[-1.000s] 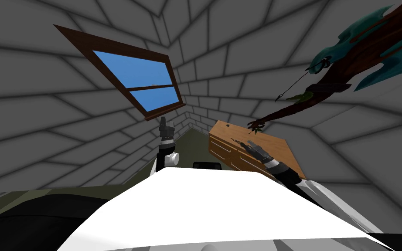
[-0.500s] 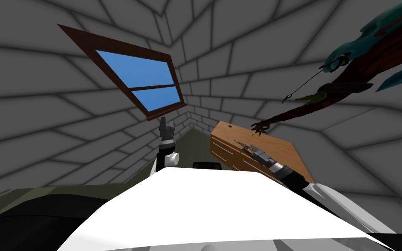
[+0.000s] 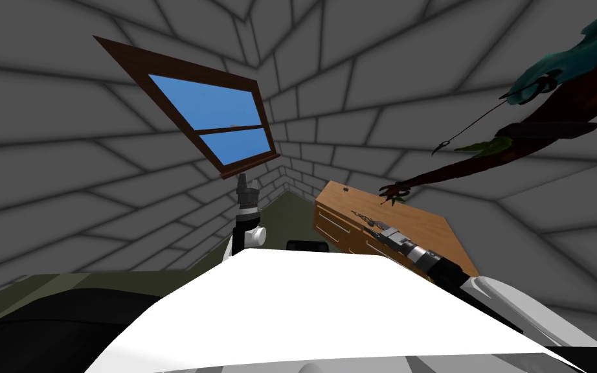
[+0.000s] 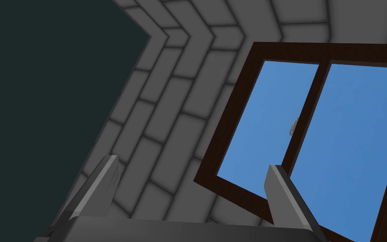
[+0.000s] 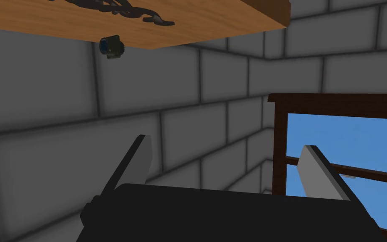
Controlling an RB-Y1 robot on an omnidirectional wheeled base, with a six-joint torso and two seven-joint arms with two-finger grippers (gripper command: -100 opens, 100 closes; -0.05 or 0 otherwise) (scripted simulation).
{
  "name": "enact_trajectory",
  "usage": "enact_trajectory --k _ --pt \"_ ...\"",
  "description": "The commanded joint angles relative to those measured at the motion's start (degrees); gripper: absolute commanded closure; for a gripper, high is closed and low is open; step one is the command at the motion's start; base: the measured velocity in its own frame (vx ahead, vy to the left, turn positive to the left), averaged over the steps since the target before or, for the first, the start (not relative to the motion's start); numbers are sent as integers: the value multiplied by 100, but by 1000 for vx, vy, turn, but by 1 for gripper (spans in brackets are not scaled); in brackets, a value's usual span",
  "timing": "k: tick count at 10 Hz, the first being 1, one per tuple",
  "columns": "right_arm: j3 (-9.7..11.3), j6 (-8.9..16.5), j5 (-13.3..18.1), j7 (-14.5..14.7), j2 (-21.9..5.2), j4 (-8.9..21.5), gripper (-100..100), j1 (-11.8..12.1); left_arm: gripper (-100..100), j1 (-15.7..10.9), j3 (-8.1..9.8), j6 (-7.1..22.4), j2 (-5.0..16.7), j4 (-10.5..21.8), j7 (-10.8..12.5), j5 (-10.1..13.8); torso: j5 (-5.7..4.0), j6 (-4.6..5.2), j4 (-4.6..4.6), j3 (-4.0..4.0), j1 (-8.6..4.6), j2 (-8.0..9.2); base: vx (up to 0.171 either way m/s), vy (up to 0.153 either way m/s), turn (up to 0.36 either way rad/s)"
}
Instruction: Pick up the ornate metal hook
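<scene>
The ornate hook (image 3: 362, 216) is a dark, scrolled metal piece lying flat on top of a wooden dresser (image 3: 420, 223). In the right wrist view the hook (image 5: 123, 9) lies beyond the fingers, off to one side of them. My right gripper (image 3: 377, 226) hovers just behind the hook over the dresser top; the right gripper (image 5: 226, 143) is open with nothing between its fingers. My left gripper (image 3: 243, 183) is raised below the window, and the left gripper (image 4: 192, 163) is open and holds nothing.
A small dark knob-like object (image 3: 344, 189) sits near the dresser's far corner, also the small dark object (image 5: 111, 46). A dark branch with teal leaves (image 3: 485, 152) reaches over the dresser from the right. Grey block walls and a window (image 3: 216, 123) stand behind.
My head view has swung a little, sliding the dresser and branch to the right. My right hand has drawn slightly back and lower beside the hook. The left arm has not moved.
</scene>
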Motion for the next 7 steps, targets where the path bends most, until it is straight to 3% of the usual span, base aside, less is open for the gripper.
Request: enact_trajectory --k 1,2,7 --pt "-58 30 286 -51 -181 199 -100 4 0 0 0 0 0 0 0 0 0 0 0 0 0 0 38 37 90" --pt "-58 30 422 -51 -181 199 -100 4 0 0 0 0 0 0 0 0 0 -2 0 0 1 -1 30 30 45" --pt "-139 27 1274 -22 -522 840 -100 -74 0 0 0 0 0 0 0 0 -1 1 1 3 -1 4 33 32 71"
